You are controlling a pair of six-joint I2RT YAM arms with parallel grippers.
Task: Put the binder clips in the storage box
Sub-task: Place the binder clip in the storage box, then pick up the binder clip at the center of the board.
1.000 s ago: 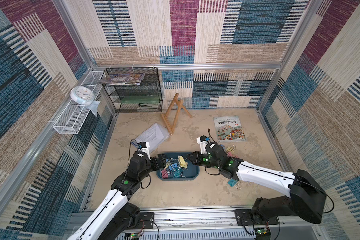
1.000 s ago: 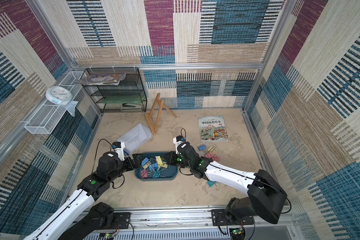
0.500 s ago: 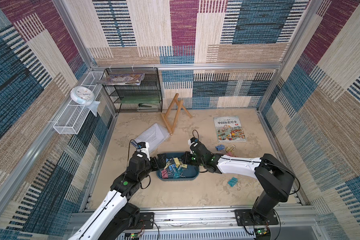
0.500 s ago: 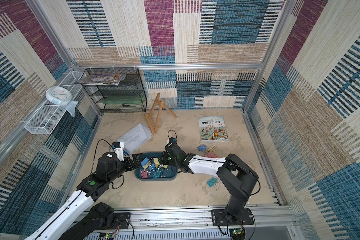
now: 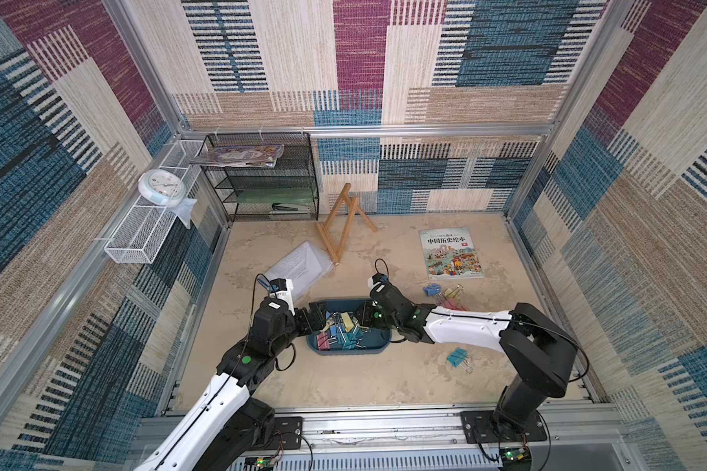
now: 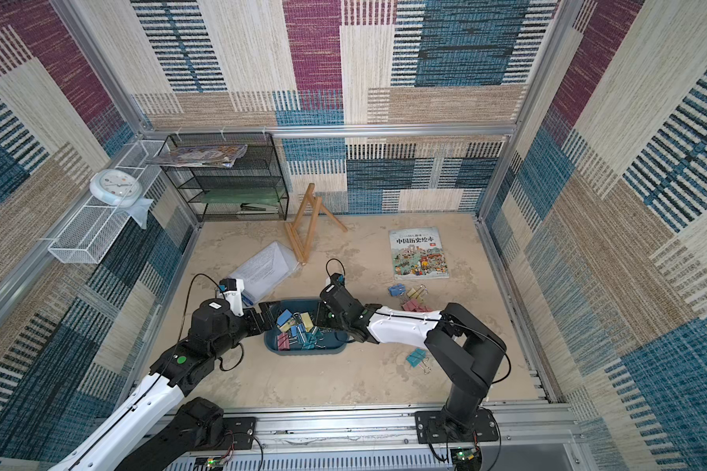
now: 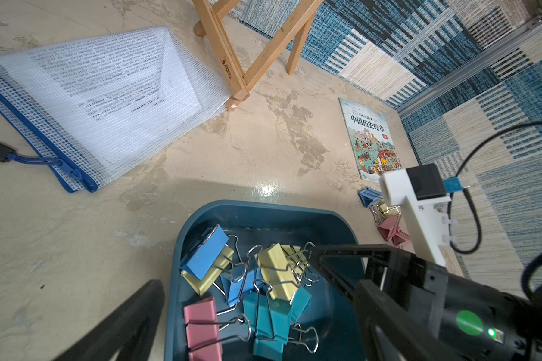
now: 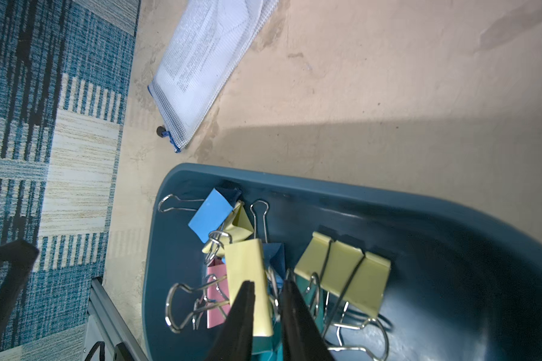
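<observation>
The dark teal storage box sits at the table's near middle and holds several binder clips in pink, yellow, teal and blue. My right gripper hangs over the box's right half with its jaws a little apart. A yellow clip lies on the pile under them. My left gripper stands wide open at the box's left end, holding nothing. Loose clips lie on the table to the right: blue, yellow, pink and teal.
A mesh zip pouch with papers lies behind the box on the left. A wooden easel stands behind it. A picture book lies at the back right. A black wire rack and a white wire basket line the back left.
My right gripper carried the yellow clip leftward over the box, then its jaws parted. The right arm's elbow has folded in. The left arm has not moved.
</observation>
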